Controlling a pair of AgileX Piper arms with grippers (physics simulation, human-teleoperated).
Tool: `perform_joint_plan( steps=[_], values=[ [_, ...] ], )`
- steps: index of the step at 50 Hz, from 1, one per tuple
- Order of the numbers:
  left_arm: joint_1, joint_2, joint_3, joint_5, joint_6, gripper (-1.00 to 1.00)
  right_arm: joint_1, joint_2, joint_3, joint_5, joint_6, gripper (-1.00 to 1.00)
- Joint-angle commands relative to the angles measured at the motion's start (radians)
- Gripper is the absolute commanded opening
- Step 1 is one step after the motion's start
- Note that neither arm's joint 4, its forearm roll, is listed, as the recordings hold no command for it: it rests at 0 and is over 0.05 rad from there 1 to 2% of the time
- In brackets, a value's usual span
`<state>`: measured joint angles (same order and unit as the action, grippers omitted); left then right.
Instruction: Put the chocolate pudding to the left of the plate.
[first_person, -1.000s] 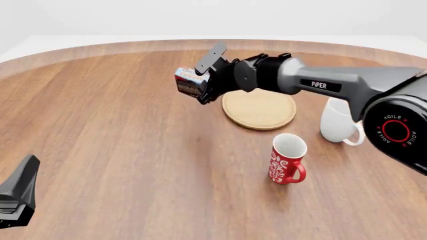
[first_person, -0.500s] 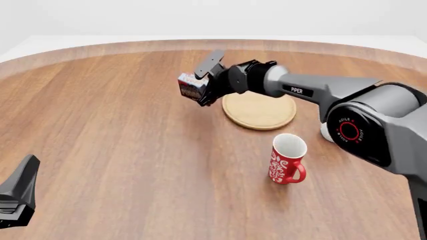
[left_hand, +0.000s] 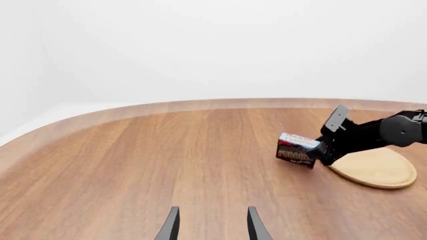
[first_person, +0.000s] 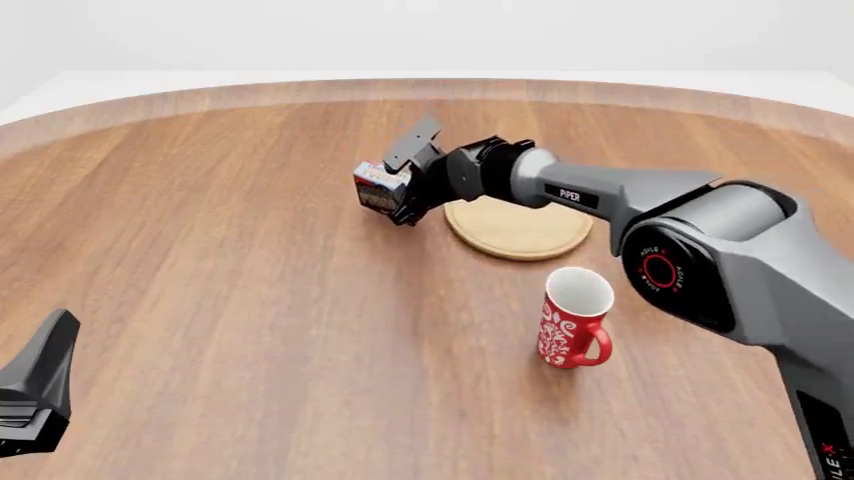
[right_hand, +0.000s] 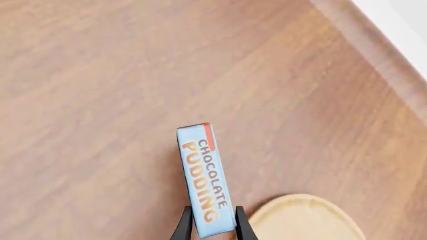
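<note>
chocolate pudding (first_person: 380, 187) clamped in right gripper (first_person: 404, 190), low just left of plate (first_person: 519, 229), apparently not yet released; left gripper (left_hand: 211, 225) idle, jaws apart; release remains.

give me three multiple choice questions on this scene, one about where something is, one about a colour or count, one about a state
1. Where is the chocolate pudding relative to the plate in the front view?
A. left of it
B. on top of it
C. right of it

2. What colour is the mug standing in plain view?
A. blue
B. red
C. green

3. What is the right gripper doing?
A. open over the mug
B. shut on nothing
C. shut on the pudding

Answers:
1 A, the carton sits past the plate's left edge.
2 B, red with a white pattern.
3 C, the right wrist view shows both fingers clamping the carton's end.
</note>
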<state>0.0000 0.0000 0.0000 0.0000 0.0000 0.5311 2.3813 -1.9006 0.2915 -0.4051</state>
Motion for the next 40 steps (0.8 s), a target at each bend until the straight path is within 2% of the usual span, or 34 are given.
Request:
perform_joint_plan(
  steps=[1, 12, 13, 23, 40],
  values=[
    [0.000, 0.000, 0.000, 0.000, 0.000, 1.00, 0.001, 0.024, -0.030, 0.005, 0.024, -1.00],
    [0.000, 0.000, 0.000, 0.000, 0.000, 1.00, 0.002, 0.051, -0.052, 0.014, 0.039, -1.00],
    [0.000, 0.000, 0.000, 0.000, 0.000, 1.00, 0.000, 0.058, -0.060, 0.020, 0.040, 1.00],
    [0.000, 0.000, 0.000, 0.000, 0.000, 1.00, -0.009, 0.044, -0.046, 0.014, 0.039, 1.00],
    [0.000, 0.000, 0.000, 0.000, 0.000, 1.00, -0.009, -0.086, 0.106, -0.035, 0.045, 1.00]
  ],
)
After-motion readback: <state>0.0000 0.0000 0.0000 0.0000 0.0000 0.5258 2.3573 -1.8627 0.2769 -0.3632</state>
